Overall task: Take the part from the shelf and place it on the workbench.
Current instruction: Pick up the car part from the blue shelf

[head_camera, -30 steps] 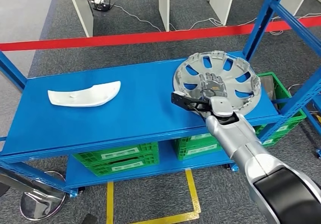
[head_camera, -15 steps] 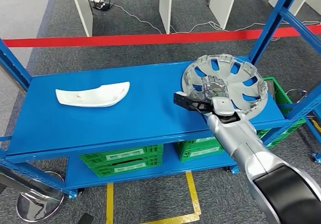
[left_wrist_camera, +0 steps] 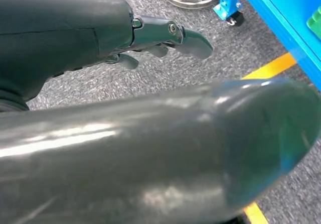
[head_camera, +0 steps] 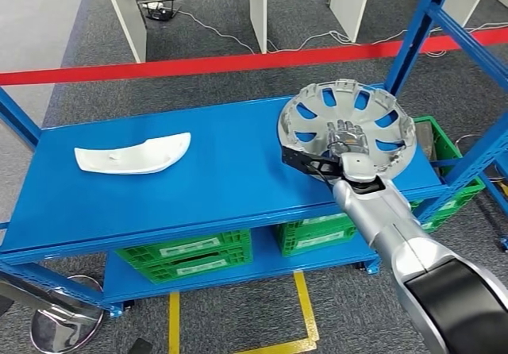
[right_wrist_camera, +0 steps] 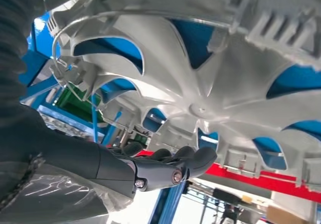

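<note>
Part: round silver plastic wheel cover (head_camera: pixel 348 128) sat at right end of blue metal shelf (head_camera: pixel 179 179), rim tilted up.
Right hand (head_camera: pixel 346 138): fingers close together, slightly bent over cover's inner face (right_wrist_camera: pixel 227 83); whether it gripped the cover, cannot tell.
Left hand (left_wrist_camera: pixel 151 38): hung over grey carpet, fingers loosely apart, holding nothing.
Other: curved white plastic trim piece (head_camera: pixel 132 153) lay at shelf's left end.

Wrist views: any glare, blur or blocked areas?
Left wrist view: a dark, glossy body part with streaky highlights blocks most of the frame; left robot hand is sharp above the carpet. Right wrist view: hubcap is very close, evenly lit, slightly soft; right robot hand is in shadow beneath it.
</note>
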Tool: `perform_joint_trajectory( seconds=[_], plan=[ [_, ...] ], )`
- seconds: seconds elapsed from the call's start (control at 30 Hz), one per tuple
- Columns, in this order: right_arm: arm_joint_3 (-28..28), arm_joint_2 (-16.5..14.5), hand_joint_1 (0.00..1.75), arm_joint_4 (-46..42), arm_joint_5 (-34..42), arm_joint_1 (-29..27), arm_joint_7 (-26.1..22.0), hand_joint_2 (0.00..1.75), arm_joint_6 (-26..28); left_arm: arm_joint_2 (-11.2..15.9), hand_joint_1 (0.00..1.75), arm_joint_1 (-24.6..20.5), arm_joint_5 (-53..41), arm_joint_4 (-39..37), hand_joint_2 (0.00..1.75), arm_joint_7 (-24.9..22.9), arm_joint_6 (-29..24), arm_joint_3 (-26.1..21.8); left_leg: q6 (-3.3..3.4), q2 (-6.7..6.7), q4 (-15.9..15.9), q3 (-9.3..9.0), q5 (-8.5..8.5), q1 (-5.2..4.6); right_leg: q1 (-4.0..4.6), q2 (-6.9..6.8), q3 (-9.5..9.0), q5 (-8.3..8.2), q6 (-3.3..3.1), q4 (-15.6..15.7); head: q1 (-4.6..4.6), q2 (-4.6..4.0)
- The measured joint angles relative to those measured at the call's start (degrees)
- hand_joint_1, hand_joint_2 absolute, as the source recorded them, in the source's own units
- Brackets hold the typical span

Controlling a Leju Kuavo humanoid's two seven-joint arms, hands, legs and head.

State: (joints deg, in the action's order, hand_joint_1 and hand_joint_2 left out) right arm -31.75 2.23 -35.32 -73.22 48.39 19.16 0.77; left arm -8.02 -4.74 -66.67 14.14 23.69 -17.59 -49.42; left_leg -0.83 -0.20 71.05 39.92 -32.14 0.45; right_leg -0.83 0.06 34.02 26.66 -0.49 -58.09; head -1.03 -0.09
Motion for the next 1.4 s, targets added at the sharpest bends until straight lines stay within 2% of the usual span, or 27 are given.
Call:
perform_joint_trajectory(
  seconds=[0.03, 0.07, 0.1, 0.17, 0.2, 0.27, 0.37, 0.43, 0.5, 0.53, 0.57, 0.6, 0.67, 0.73, 0.77, 0.83, 0.9, 0.97, 1.03, 1.07, 1.1, 1.13, 1.2, 1.23, 1.27, 1.37, 1.4],
  plan=[
    [0.0, 0.0, 0.0, 0.1, 0.0, -0.1, 0.0, 1.75, 0.0, 0.0, 0.0, 0.0, 0.0, 0.0, 0.0, 0.0, 0.0, 0.0, -0.09, 0.0, 3.1, 1.48, -0.92, 0.05, 0.01, 0.01, -0.03, 0.02, -0.02, 0.0, -0.02, 0.0],
    [0.0, 0.0, 0.0, 0.1, 0.0, -0.1, 0.0, 1.75, 0.0, 0.0, 0.0, 0.1, 0.0, 0.0, 0.0, 0.0, 0.0, 0.0, -0.1, 0.0, 4.3, 2.11, -0.7, 0.06, 0.01, 0.04, -0.09, 0.04, -0.02, 0.0, -0.01, 0.0],
    [0.0, 0.0, 0.0, 0.1, 0.0, -0.2, 0.0, 1.75, 0.0, -0.1, 0.0, 0.1, 0.0, 0.0, 0.0, 0.0, 0.0, 0.0, -0.03, 0.0, 3.1, 1.65, 0.67, 0.07, 0.02, 0.08, -0.2, 0.08, -0.01, 0.0, 0.0, 0.0],
    [0.0, 0.0, 0.0, 0.2, 0.0, -0.1, 0.0, 1.75, 0.0, -0.1, 0.0, 0.1, 0.0, 0.0, 0.0, 0.0, 0.0, 0.0, 0.39, -0.01, -4.5, -1.71, 4.97, 0.04, 0.01, 0.13, -0.5, 0.24, 0.13, 0.0, -0.01, 0.0],
    [0.0, 0.0, 0.0, 0.2, 0.0, -0.1, 0.0, 1.75, 0.0, 0.0, 0.0, 0.1, 0.0, 0.0, 0.0, 0.0, 0.0, 0.0, 0.67, -0.02, -8.2, -3.42, 6.41, -0.05, 0.11, 0.15, -0.54, 0.32, 0.29, -0.1, -0.02, 0.0],
    [0.0, 0.0, 0.0, 0.2, 0.0, 0.0, 0.0, 1.75, 0.0, 0.0, 0.0, 0.0, 0.0, 0.0, 0.0, 0.0, 0.0, 0.0, 1.13, -0.03, -12.1, -5.06, 7.09, -0.27, 0.23, 0.18, -0.35, 0.32, 0.79, -0.1, -0.07, 0.0],
    [0.0, 0.0, 0.0, 0.2, 0.0, 0.0, 0.0, 1.75, 0.0, -0.1, 0.0, 0.1, 0.0, 0.0, 0.0, 0.0, 0.0, 0.0, 1.87, -0.04, -12.9, -5.25, 7.11, -0.22, 0.2, 0.17, 0.02, 0.51, 1.71, -0.1, -0.13, 0.0],
    [0.0, 0.1, 0.0, 0.3, 0.0, 0.2, 0.0, 1.75, 0.0, -0.1, 0.0, 0.0, 0.0, 0.0, 0.0, 0.0, 0.0, 0.0, 2.49, 0.03, -13.4, -5.54, 7.39, 0.04, 0.18, 0.15, 1.73, 2.56, 2.16, -3.4, -0.28, 0.0],
    [0.0, 0.1, 0.0, 0.3, 0.0, 0.2, 0.0, 1.75, 0.0, 0.0, 0.0, -0.1, 0.0, 0.0, 0.0, 0.0, 0.0, 0.0, 2.8, 0.05, -13.5, -5.56, 7.39, 0.05, 0.14, 0.12, 5.48, 6.0, 2.44, -11.1, -0.4, 0.0],
    [0.0, 0.1, 0.0, 0.3, 0.0, 0.0, 0.0, 1.75, 0.0, -0.1, 0.0, -0.1, 0.0, 0.0, 0.0, 0.0, 0.0, 0.0, 2.85, 0.04, -13.4, -5.56, 7.36, 0.03, 0.14, 0.12, 7.26, 7.11, 2.53, -14.6, -0.4, 0.0],
    [0.0, 0.1, 0.0, 0.4, 0.0, -0.2, 0.0, 1.75, 0.0, -0.1, 0.0, 0.0, 0.0, 0.0, 0.0, 0.0, 0.0, 0.0, 2.87, 0.01, -13.4, -5.58, 7.32, 0.02, 0.14, 0.12, 8.31, 7.24, 2.57, -16.4, -0.42, 0.0],
    [0.0, 0.1, 0.0, 0.4, 0.0, -0.3, 0.0, 1.75, 0.0, -0.1, 0.0, 0.0, 0.0, 0.0, 0.0, 0.0, 0.0, 0.0, 2.85, -0.02, -13.3, -5.61, 7.27, 0.02, 0.14, 0.11, 8.24, 6.19, 2.55, -15.9, -0.44, 0.0],
    [0.0, 0.2, 0.0, 0.4, 0.0, -0.2, 0.0, 1.75, 0.0, -0.2, 0.0, 0.0, 0.0, 0.0, 0.0, 0.0, 0.0, 0.0, 2.61, -0.06, -13.0, -5.65, 7.02, 0.02, 0.14, 0.05, 5.16, 2.0, 2.37, -8.8, -0.45, 0.0],
    [0.0, 0.1, 0.0, 0.4, 0.0, 0.2, 0.0, 1.75, 0.0, -0.2, 0.0, -0.1, 0.0, 0.0, 0.0, 0.0, 0.0, 0.0, 2.12, -0.08, -12.5, -5.39, 6.72, -0.23, 0.22, 0.02, 1.7, -0.28, 2.06, -2.0, -0.42, 0.0],
    [0.0, 0.1, 0.0, 0.4, 0.0, 0.3, 0.0, 1.75, 0.0, -0.2, 0.0, -0.1, 0.0, 0.0, 0.0, 0.0, 0.0, 0.0, 1.86, -0.08, -12.4, -5.24, 6.68, -0.34, 0.28, 0.06, 0.99, -0.32, 1.85, -0.7, -0.38, 0.0],
    [0.0, 0.2, 0.0, 0.5, 0.1, 0.4, 0.6, 1.75, -0.8, -0.2, 0.0, -0.1, 0.0, 0.0, 0.0, -0.1, -0.1, 0.0, 1.41, -0.08, -12.3, -5.11, 6.74, -0.38, 0.32, 0.18, 0.83, -0.14, 1.26, -0.5, -0.37, 0.0],
    [0.5, 0.5, 0.0, 1.0, 0.7, 1.1, 1.9, 1.75, -3.7, -0.2, 0.0, 0.0, 0.0, 0.0, 0.0, -0.7, -0.6, 0.0, 0.85, -0.03, -11.3, -4.79, 5.85, -0.31, 0.12, 0.2, 0.71, -0.24, 0.63, -0.4, -0.22, 0.0],
    [1.1, 1.0, 0.0, 2.3, 1.2, 2.3, 1.9, 1.75, -6.6, -0.2, 0.0, 0.0, 0.0, 0.0, 0.0, -1.2, -1.2, 0.0, 0.31, 0.01, -6.5, -2.75, 2.99, -0.18, -0.05, 0.15, 0.54, -0.29, 0.18, -0.3, 0.15, 0.0],
    [1.6, 1.4, 0.0, 4.1, 1.6, 3.3, 0.7, 1.75, -8.3, -0.3, 0.0, 0.1, 0.1, 0.0, 0.0, -1.4, -1.6, 0.0, 0.01, 0.02, 1.0, 0.61, -0.18, -0.06, -0.02, 0.06, 0.49, -0.24, 0.01, -0.3, 0.33, 0.0],
    [1.8, 1.4, 0.0, 4.9, 1.7, 3.7, 0.2, 1.75, -9.0, -0.4, 0.0, 0.2, 0.1, 0.0, 0.0, -1.4, -1.6, 0.0, -0.04, 0.02, 3.4, 1.68, -0.67, -0.03, -0.01, 0.05, 0.44, -0.22, 0.0, -0.3, 0.33, 0.0],
    [2.0, 1.5, 0.0, 5.6, 1.7, 4.0, -0.2, 1.75, -9.8, -0.4, 0.0, 0.2, 0.1, 0.0, 0.0, -1.4, -1.7, 0.0, 0.01, 0.02, 3.7, 1.8, -0.05, -0.02, 0.0, 0.07, 0.36, -0.21, 0.0, -0.3, 0.34, 0.0],
    [2.0, 1.5, 0.0, 6.1, 1.8, 4.3, -0.4, 1.75, -10.5, -0.4, 0.0, 0.3, 0.1, 0.0, 0.0, -1.4, -1.7, 0.0, 0.14, 0.02, 1.7, 0.85, 1.56, -0.02, 0.0, 0.09, 0.24, -0.19, 0.03, -0.3, 0.33, 0.0],
    [2.2, 1.5, 0.0, 6.9, 1.8, 4.8, -0.6, 1.75, -11.5, -0.4, 0.0, 0.2, 0.1, 0.0, 0.0, -1.4, -1.8, 0.0, 0.65, 0.01, -6.1, -2.84, 5.34, -0.1, 0.09, 0.11, 0.02, -0.08, 0.22, -0.3, 0.32, 0.0],
    [2.3, 1.5, 0.0, 7.2, 1.8, 5.0, -0.5, 1.75, -11.9, -0.4, 0.0, 0.1, 0.1, 0.0, 0.0, -1.4, -1.9, 0.0, 0.89, 0.01, -9.3, -4.36, 6.34, -0.17, 0.17, 0.12, 0.05, -0.05, 0.41, -0.3, 0.3, 0.0],
    [2.4, 1.5, 0.0, 7.5, 1.8, 5.2, -0.5, 1.75, -12.1, -0.4, 0.0, 0.1, 0.1, 0.0, 0.0, -1.4, -1.9, 0.0, 1.09, -0.01, -11.4, -5.23, 6.68, -0.27, 0.24, 0.12, 0.14, -0.06, 0.67, -0.3, 0.27, 0.0],
    [2.7, 1.5, 0.0, 8.1, 1.7, 5.4, -0.3, 1.75, -12.3, -0.5, 0.0, 0.1, 0.1, 0.0, 0.0, -1.4, -2.0, 0.0, 1.79, 0.01, -12.5, -5.52, 6.65, -0.32, 0.2, 0.12, 0.39, -0.18, 1.61, -0.1, 0.25, 0.0],
    [2.7, 1.5, 0.0, 8.3, 1.7, 5.5, -0.2, 1.75, -12.3, -0.5, 0.0, 0.1, 0.1, 0.0, 0.0, -1.4, -2.1, 0.0, 2.14, 0.04, -12.8, -5.67, 6.82, -0.21, 0.18, 0.11, 0.68, 0.27, 1.89, -0.5, 0.2, 0.0]
  ],
)
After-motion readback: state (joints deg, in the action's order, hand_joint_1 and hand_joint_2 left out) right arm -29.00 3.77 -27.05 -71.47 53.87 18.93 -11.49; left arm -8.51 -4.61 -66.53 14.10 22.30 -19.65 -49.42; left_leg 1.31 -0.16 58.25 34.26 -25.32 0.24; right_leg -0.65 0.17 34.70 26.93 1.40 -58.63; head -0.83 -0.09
